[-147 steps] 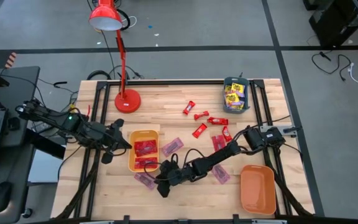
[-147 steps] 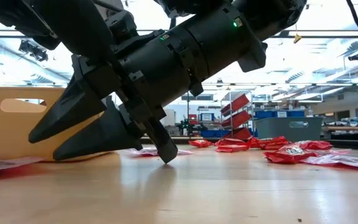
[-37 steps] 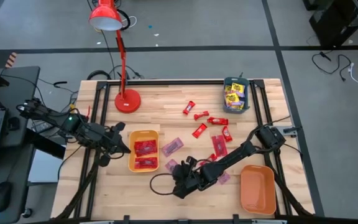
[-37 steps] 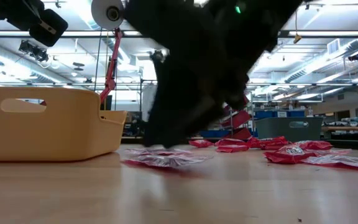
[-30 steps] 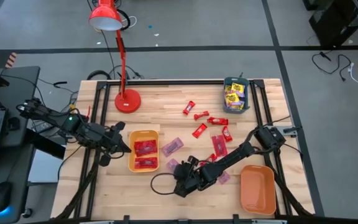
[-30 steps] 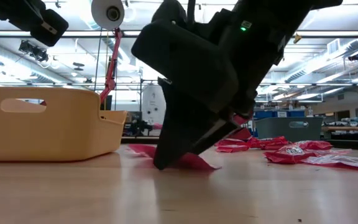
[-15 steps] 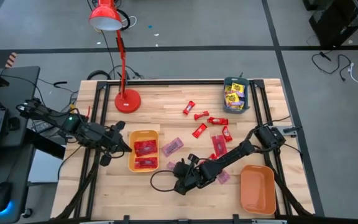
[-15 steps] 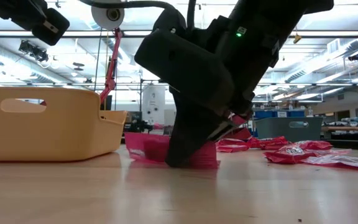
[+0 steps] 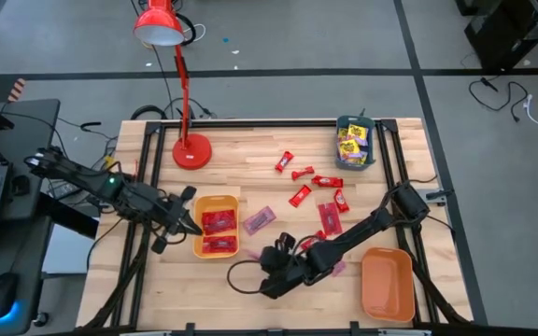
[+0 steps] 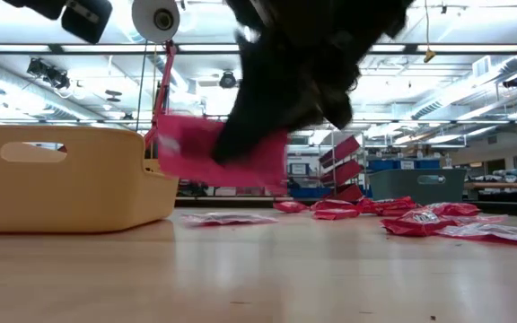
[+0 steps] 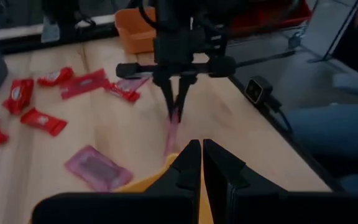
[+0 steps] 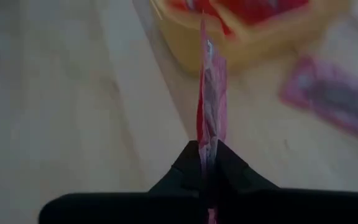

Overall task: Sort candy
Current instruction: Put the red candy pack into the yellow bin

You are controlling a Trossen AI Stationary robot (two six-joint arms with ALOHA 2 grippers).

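The pinkish-purple packet [image 12: 209,99] hangs edge-on from my right gripper [image 12: 207,152], clamped tight on its end, clear of the wood — its long axis points at the yellow-orange tray [image 9: 217,225] just ahead. Bare table lies between. My left gripper [image 9: 187,217], closed and empty, waits at that tray's far side.

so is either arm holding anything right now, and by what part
The right gripper pinches a pinkish-purple candy packet by one end, its fingers shut on the edge; the packet hangs clear of the table. The left gripper is shut on nothing, beside the yellow tray.
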